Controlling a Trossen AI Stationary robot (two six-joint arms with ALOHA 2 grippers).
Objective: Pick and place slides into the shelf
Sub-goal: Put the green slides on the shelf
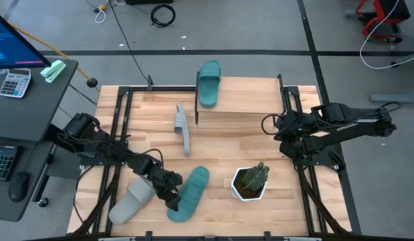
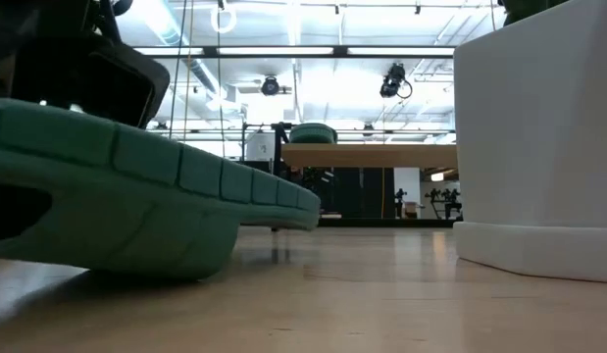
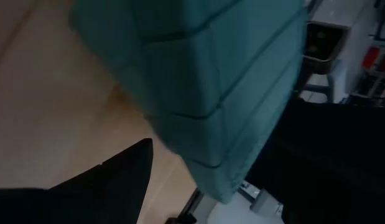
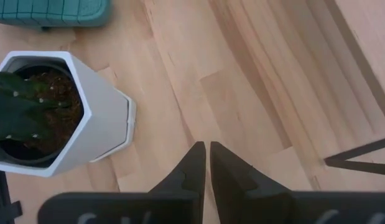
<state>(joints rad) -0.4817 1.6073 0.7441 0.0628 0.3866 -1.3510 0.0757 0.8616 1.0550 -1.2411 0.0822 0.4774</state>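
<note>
Tabletop (image 1: pixel 227 144) fills the work area; the shelf (image 1: pixel 243 100) stands at its far side, plank top level on thin black legs, presumably set there so both arms can reach it. One teal slide (image 1: pixel 209 83) already sits on the shelf's left part, toe overhanging the far edge. Left arm reaches across the near-left of the table; right arm is folded at the right side, waiting above bare wood between shelf and pot. Second teal slide (image 1: pixel 189 193) lies near the front edge, sole-side visible in the low view, one end lifted off the wood, which suggests it is upside down, propped on its strap rather than resting flat. Left gripper (image 1: pixel 168 189) is at that slide's left flank with jaws spread wide; in the left wrist view the slide fills the space beside one dark finger (image 3: pixel 117 180), so the jaws straddle it or are about to, but a firm pinch is not shown. Judgement: step in hand is grasping this slide for transfer to the shelf. One grey slide (image 1: pixel 132 201) lies just left of the left gripper, near the front-left corner. The other grey slide (image 1: pixel 183 128) stands on its edge mid-table, just in front of the shelf. White pot (image 1: pixel 249 182) with plant sits right of the teal slide, a possible obstacle. Right gripper (image 4: pixel 206 163) has fingers pressed together, holding nothing.
</note>
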